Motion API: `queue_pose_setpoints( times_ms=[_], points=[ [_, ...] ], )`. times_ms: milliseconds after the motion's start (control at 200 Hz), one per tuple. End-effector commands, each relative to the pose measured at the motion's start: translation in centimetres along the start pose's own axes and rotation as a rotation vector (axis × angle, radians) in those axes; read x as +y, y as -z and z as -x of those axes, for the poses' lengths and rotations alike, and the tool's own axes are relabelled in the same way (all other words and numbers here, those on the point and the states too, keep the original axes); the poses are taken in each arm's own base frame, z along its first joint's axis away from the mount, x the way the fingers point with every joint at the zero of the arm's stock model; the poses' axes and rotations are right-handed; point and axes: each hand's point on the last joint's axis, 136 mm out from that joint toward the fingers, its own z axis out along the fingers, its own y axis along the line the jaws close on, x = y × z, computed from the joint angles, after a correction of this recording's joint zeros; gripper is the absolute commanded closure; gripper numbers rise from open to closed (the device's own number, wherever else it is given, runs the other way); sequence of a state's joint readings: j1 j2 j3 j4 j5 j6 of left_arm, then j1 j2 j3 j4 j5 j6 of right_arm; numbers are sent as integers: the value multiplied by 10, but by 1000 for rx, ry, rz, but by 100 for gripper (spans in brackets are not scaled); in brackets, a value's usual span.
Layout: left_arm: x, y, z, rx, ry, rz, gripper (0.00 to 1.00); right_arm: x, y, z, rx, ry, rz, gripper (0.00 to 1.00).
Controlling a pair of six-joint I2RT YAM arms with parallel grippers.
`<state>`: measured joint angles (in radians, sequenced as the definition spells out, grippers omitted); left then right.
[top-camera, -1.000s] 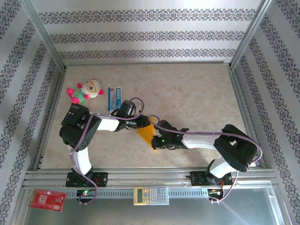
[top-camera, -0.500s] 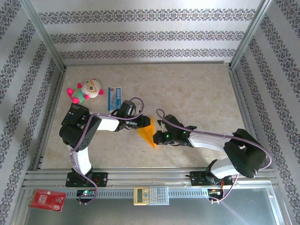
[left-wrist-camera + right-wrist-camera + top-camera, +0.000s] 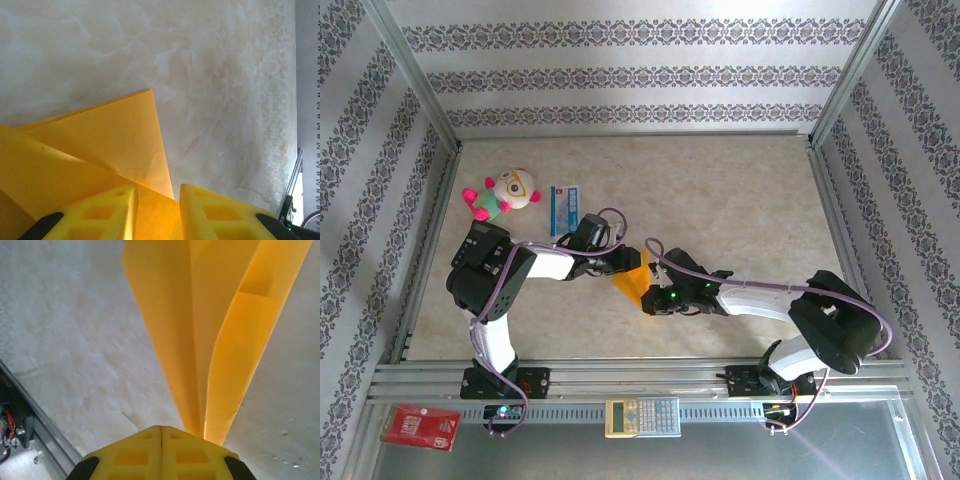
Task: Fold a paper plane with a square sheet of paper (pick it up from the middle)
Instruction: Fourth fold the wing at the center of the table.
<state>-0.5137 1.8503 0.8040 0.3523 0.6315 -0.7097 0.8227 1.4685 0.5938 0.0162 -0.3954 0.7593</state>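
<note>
Scene: two arms meet over a marbled beige tabletop (image 3: 740, 200), inside a frame with patterned wallpaper on its walls.
Paper plane: the orange-yellow paper plane (image 3: 632, 282) lies near the middle of the tabletop, towards the near edge, between the two grippers. It is folded into layered, pointed flaps.
Left gripper: the left gripper (image 3: 623, 262) sits at the plane's far-left edge. In the left wrist view its yellow fingers (image 3: 120, 215) stand a little apart with orange paper (image 3: 100, 145) showing in the gap. It cannot be told whether they press on it.
Right gripper: the right gripper (image 3: 648, 298) is at the plane's near end. In the right wrist view its fingers (image 3: 161, 432) are drawn together with no gap, and the narrowing paper (image 3: 200, 315) runs in under one fingertip rather than between the two.
Far left: a pink-and-white plush toy (image 3: 505, 193) lies just beside a blue-and-white packet (image 3: 565, 208), well apart from the plane.
Front rail: a calculator (image 3: 642, 416) sits between the arm bases, and a red packet (image 3: 420, 427) lies at the left end.
</note>
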Motion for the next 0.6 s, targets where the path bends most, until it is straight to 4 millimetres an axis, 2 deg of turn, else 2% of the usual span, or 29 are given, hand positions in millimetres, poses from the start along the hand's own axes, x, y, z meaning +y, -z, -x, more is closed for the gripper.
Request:
queue_pose_setpoints(
  times_ms=[0, 285, 595],
  points=[
    [40, 4, -25, 65, 69, 134, 70, -5, -5, 1, 6, -17, 6, 95],
    [40, 4, -24, 66, 68, 133, 70, -21, -11, -5, 18, -50, -17, 96],
    [41, 4, -24, 65, 71, 135, 70, -24, -13, -8, 16, -65, -11, 96]
  ],
)
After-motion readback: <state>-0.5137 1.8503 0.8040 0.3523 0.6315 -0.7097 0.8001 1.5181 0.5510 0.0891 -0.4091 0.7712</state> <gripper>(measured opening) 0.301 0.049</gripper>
